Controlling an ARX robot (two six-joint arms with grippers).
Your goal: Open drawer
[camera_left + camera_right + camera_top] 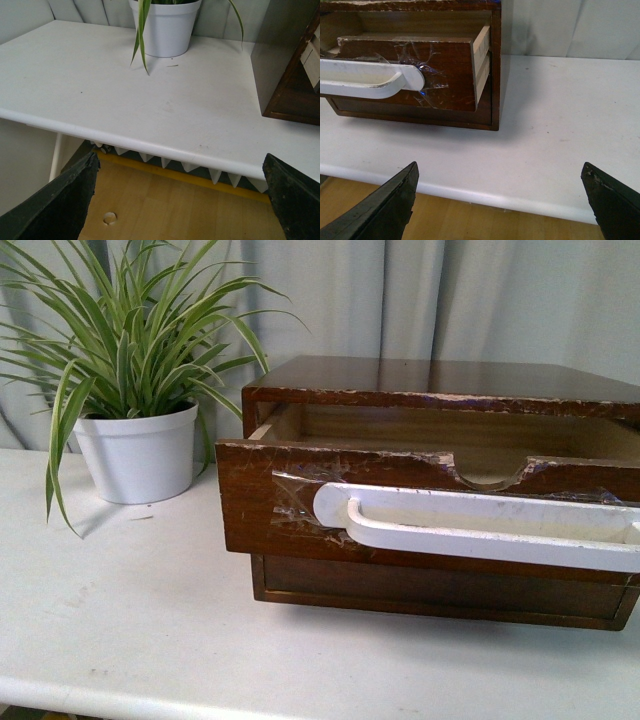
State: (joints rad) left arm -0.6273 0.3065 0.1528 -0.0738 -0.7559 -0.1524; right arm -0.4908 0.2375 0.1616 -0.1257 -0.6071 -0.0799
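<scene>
A white table (150,640) stands before grey curtains (420,300), a potted plant (135,390) at ten o'clock. The drawer (300,505) juts partly out at three o'clock. Left gripper (180,200) and right gripper (500,200) hover off the table's edge — jaws wide, empty.

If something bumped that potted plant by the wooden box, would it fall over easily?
Probably not easily. The white pot looks squat and broad, standing flat on the table, so it likely slides first. The long striped leaves look floppy and would just bend. Its weight can't be told.
</scene>
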